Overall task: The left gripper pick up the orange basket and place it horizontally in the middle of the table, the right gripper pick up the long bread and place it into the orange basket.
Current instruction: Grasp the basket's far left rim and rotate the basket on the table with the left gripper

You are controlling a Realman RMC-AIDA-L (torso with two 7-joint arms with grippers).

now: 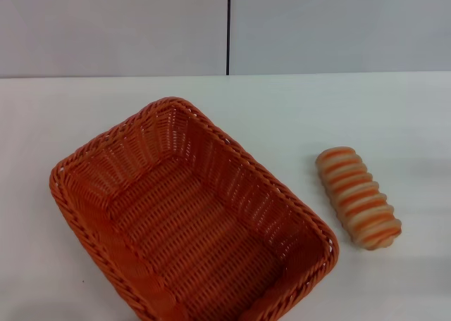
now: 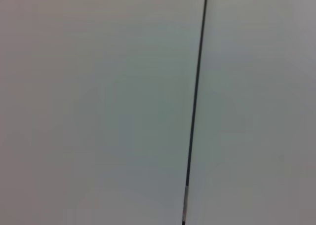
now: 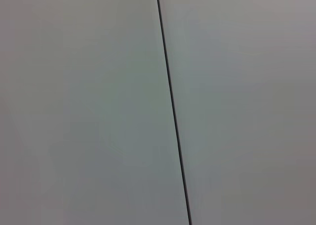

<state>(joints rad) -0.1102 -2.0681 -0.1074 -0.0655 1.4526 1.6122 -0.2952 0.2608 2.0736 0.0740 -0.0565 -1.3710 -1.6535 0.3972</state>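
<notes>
The orange basket [image 1: 190, 215] lies empty on the white table [image 1: 282, 110], left of centre and turned diagonally, its near corner cut off by the head view's lower edge. To its right, apart from it, lies the long bread [image 1: 358, 197], cream with orange-brown stripes, angled with its near end toward the right. Neither the left gripper nor the right gripper shows in any view. Both wrist views hold only a pale wall with a thin dark seam [image 2: 195, 106] [image 3: 173, 106].
A pale wall with a vertical dark seam [image 1: 228, 29] rises behind the table's far edge. Bare tabletop surrounds the basket and bread, widest at the back and far right.
</notes>
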